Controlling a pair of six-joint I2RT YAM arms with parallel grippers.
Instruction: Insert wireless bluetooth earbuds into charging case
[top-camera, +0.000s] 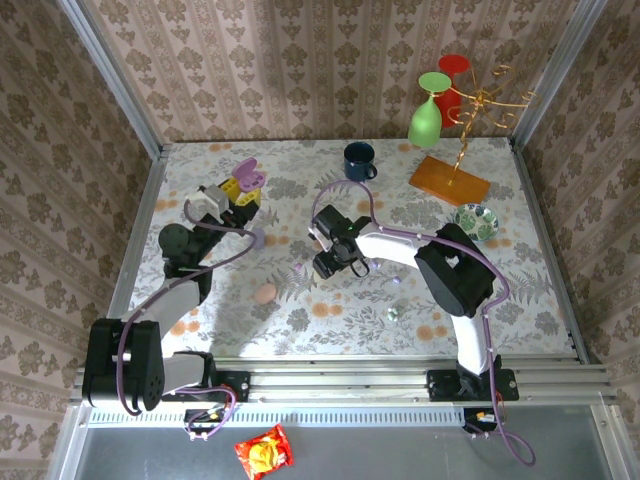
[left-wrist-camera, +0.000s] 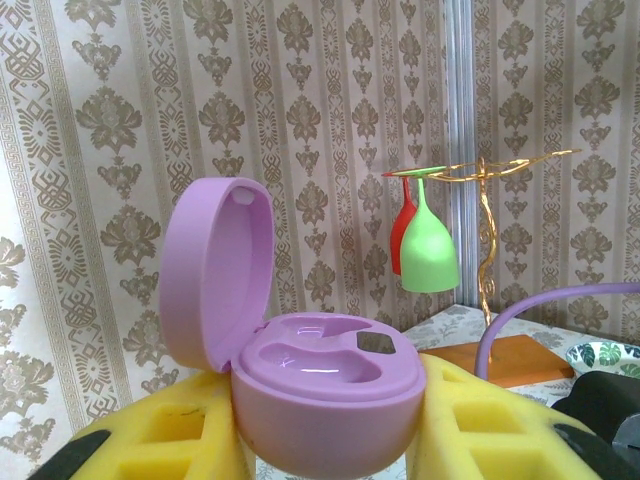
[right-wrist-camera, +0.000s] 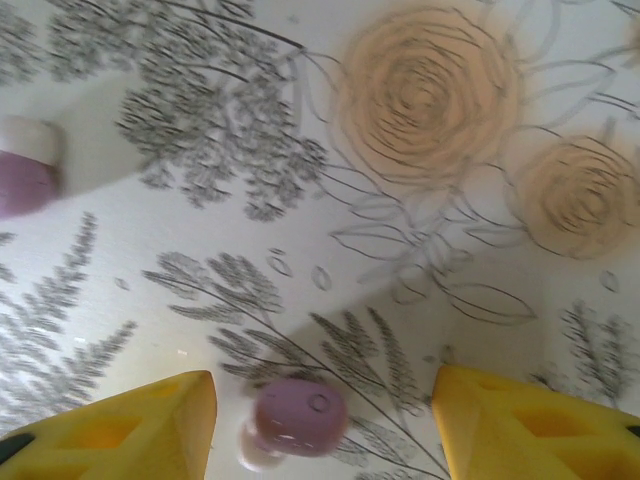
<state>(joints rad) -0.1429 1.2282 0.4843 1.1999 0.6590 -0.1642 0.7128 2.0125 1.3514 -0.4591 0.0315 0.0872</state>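
Two bare wells (left-wrist-camera: 322, 362) sit in the open purple charging case (left-wrist-camera: 325, 410)

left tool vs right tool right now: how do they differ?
Left tool is shut on the open purple charging case; right tool is open, gripping nothing. Left tool points level toward the wall; right tool points down at the table, straddling a purple earbud without touching it. Both have yellow fingers.

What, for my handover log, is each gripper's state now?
Left gripper: shut on the open charging case.
Right gripper: open, straddling a loose purple earbud.
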